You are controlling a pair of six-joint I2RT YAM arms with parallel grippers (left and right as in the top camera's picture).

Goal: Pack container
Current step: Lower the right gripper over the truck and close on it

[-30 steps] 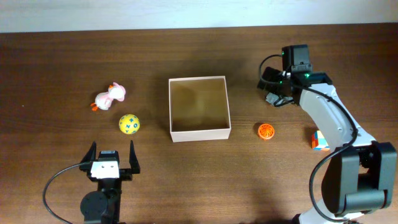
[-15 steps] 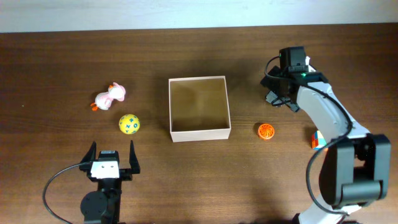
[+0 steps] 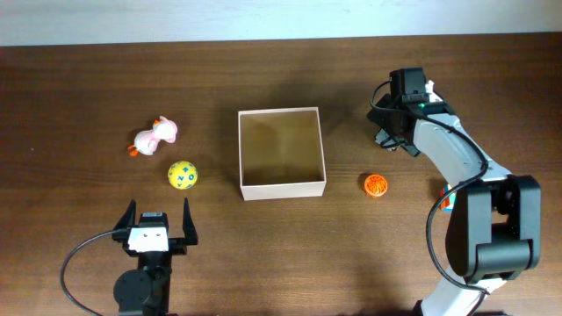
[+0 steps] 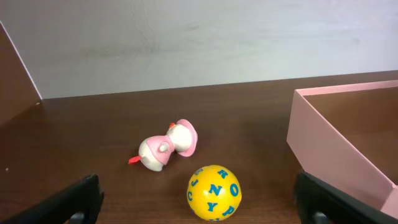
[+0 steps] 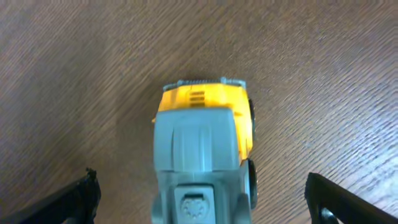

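The container (image 3: 283, 187), a shallow square box, white outside and tan inside, sits open at mid-table with nothing in it; its wall (image 4: 329, 152) shows at the right of the left wrist view. A yellow lettered ball (image 3: 183, 175) (image 4: 214, 192) and a pink duck toy (image 3: 156, 135) (image 4: 166, 146) lie left of it. My left gripper (image 3: 159, 212) is open near the front edge, short of the ball. My right gripper (image 3: 395, 133) (image 5: 205, 200) is open, pointing down over a yellow and grey toy truck (image 5: 204, 149). The truck lies between the wide jaws, untouched.
An orange ball (image 3: 375, 185) lies right of the container's front corner. A multi-coloured cube (image 3: 448, 200) sits farther right, partly hidden behind the right arm. A pale wall runs along the table's far edge.
The right gripper has shifted slightly left and down, staying open over the truck. The left arm and the toys have not moved.
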